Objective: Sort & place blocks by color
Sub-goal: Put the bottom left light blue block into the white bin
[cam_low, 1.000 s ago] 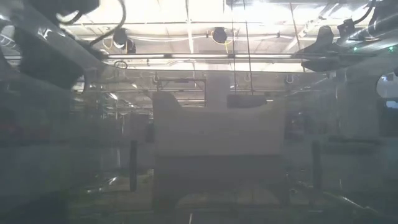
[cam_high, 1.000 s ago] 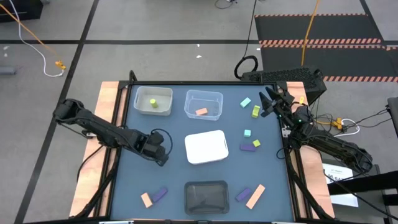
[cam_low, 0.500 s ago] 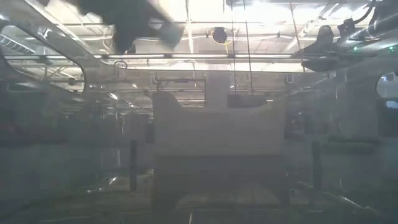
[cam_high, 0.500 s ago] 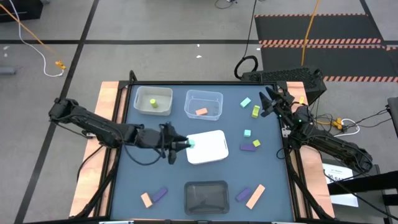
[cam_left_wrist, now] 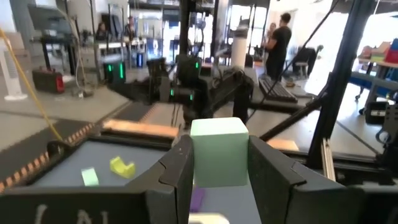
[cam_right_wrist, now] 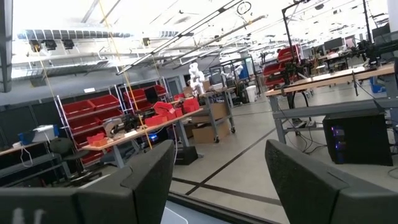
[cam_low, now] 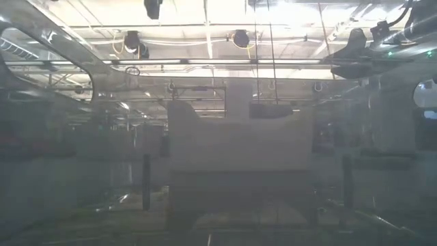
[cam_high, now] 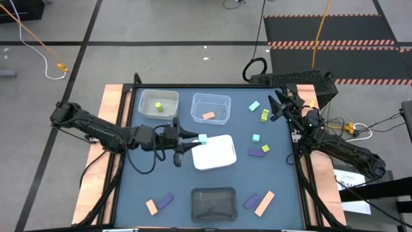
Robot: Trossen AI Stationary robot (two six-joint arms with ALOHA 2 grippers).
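Since half a second ago the left gripper (cam_high: 195, 140) has swung up and now points at the white tray's (cam_high: 215, 154) upper-left corner; its two dark fingers (cam_left_wrist: 177, 171) are clamped on a mint cube (cam_left_wrist: 219, 152), a smooth, matte block with crisp edges, held above the table (cam_high: 148, 174) just off that corner.

Taking the white tray, a smooth, opaque square with rounded corners, as the landmark: up and to its left sits a pale tray (cam_high: 158, 104) holding a yellow-green block (cam_high: 158, 107). Below-left of it lie a peach block (cam_high: 151, 207) and a purple bar (cam_high: 165, 201), touching. Straight above it a clear plastic tray (cam_high: 211, 107) holds a peach bar (cam_high: 208, 116); straight below it is a dark tray (cam_high: 213, 202). Down to its right a purple block (cam_high: 251, 202) lies against a long peach bar (cam_high: 264, 203). Just right of it are a mint cube (cam_high: 256, 138), a purple bar (cam_high: 257, 153) and a small yellow-green cube (cam_high: 265, 148). Farther up-right lie a mint block (cam_high: 254, 106) and a yellow-green piece (cam_high: 264, 115).

The right gripper (cam_high: 277, 103) waits at the table's far right corner, fingers spread wide and holding nothing.
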